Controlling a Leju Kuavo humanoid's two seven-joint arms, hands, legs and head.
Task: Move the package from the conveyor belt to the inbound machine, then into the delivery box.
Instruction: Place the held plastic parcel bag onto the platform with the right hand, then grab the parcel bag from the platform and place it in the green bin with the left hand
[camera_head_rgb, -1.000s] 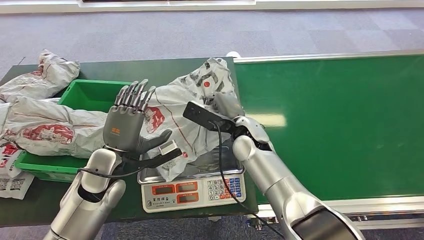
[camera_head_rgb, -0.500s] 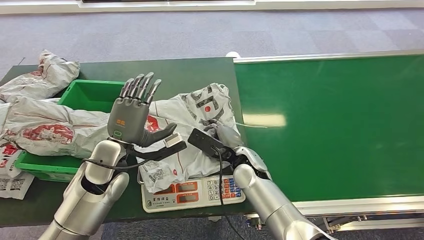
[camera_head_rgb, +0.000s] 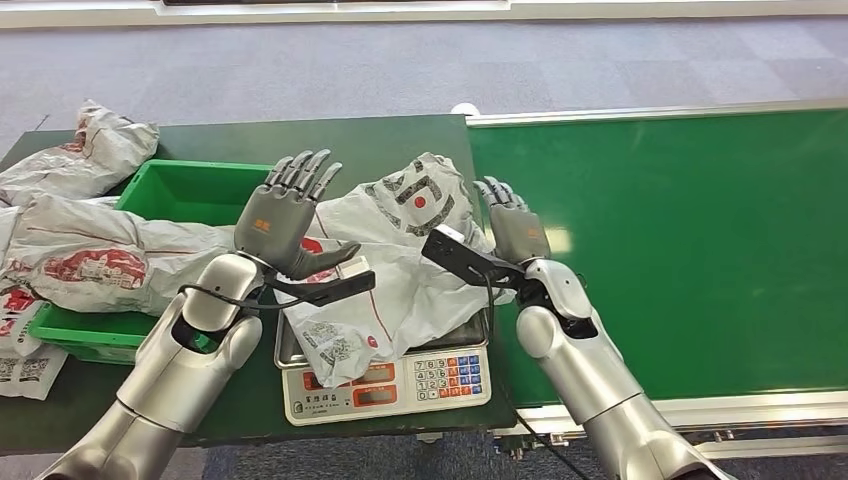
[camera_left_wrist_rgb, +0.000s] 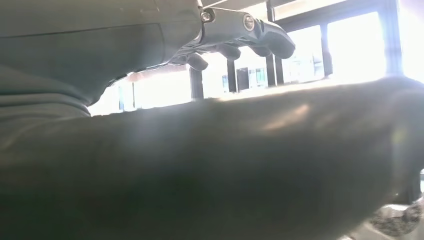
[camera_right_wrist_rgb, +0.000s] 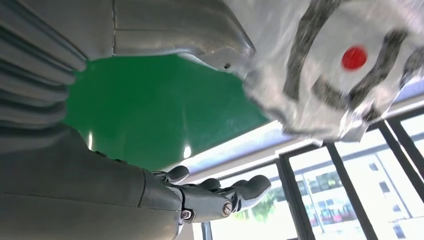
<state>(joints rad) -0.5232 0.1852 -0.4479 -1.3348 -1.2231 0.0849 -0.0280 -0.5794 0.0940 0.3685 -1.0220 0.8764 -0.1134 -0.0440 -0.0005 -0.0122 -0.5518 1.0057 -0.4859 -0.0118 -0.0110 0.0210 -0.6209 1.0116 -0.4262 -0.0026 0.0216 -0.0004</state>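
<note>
package (camera_head_rgb: 400, 270): laid on the scale (camera_head_rgb: 385, 385) between both hands, long axis running away from the robot
left hand (camera_head_rgb: 285, 220): fingers spread, nothing held, just beside the package
right hand (camera_head_rgb: 512, 228): fingers spread, nothing held
delivery box (camera_head_rgb: 165, 195): found to the left; left hand judged nearer

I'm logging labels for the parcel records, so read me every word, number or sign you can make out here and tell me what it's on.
Scale: a line of characters below the displays and the keypad figures, all too small to read.
Package on the scale: dark stylised marks and a red dot, no readable word; its printed label is blurred.
Bags by the green bin: red prints and code squares, unreadable.
Left hand: small orange mark, unreadable.
</note>
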